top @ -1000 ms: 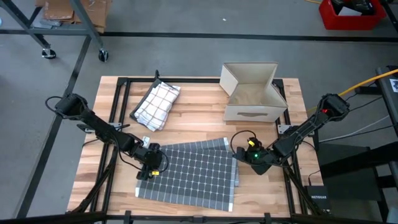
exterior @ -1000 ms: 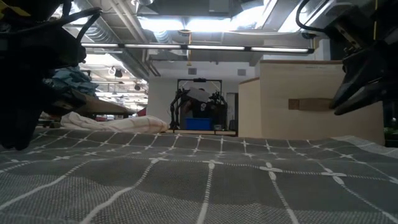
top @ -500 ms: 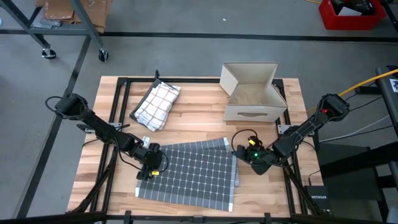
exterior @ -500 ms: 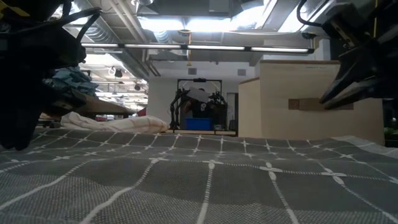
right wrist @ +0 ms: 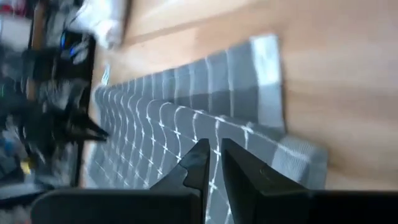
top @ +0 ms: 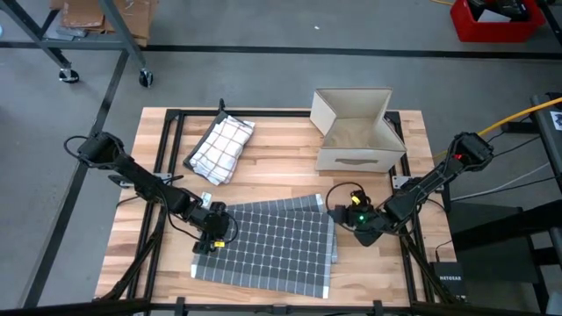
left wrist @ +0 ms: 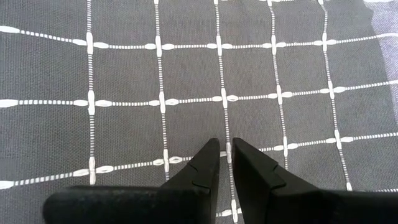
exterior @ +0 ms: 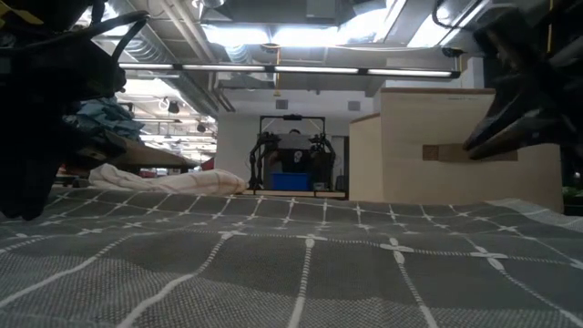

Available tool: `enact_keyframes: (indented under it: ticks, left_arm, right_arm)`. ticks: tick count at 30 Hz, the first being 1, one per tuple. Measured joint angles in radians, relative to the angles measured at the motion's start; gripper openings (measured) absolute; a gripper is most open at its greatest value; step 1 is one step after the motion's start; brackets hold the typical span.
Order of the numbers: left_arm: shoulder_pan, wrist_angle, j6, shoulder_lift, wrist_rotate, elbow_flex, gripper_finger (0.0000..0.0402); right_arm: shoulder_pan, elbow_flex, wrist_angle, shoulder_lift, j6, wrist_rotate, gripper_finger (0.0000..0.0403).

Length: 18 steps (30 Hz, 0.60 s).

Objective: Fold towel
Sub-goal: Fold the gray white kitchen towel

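The left gripper was clenched over the grey towel's left edge, the right gripper clenched at its right edge; behind, the cardboard box stood open, seemingly empty.

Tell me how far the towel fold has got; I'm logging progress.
Done: the grey checked towel lies on the table, apparently folded once, a layer showing along its right edge. In hand: left gripper at its left edge, right gripper at its right, both nearly closed, gripping nothing visible. Left: further folds.
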<state>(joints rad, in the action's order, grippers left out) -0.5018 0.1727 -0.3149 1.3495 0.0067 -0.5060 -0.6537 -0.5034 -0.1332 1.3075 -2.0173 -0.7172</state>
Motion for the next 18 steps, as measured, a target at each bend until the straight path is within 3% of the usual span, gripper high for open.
enact_keyframes:
  ticks: [4,7,10,14,18]
  left_arm:
    - [0.0,0.0,0.0,0.0,0.0,0.0,0.0035]
    - [0.0,0.0,0.0,0.0,0.0,0.0,0.0035]
    - [0.0,0.0,0.0,0.0,0.0,0.0,0.0035]
    - [0.0,0.0,0.0,0.0,0.0,0.0,0.0035]
    - [0.0,0.0,0.0,0.0,0.0,0.0,0.0035]
  right_arm:
    - [-0.001,0.0,0.117,0.0,0.348,-0.033,0.0066]
    - [0.0,0.0,0.169,-0.001,0.547,-0.039,0.0115]
    - [0.0,0.0,0.149,-0.001,0.538,-0.036,0.0184]
    - [0.0,0.0,0.09,-0.001,0.391,-0.019,0.0276]
    - [0.0,0.0,0.087,-0.001,0.334,0.082,0.0334]
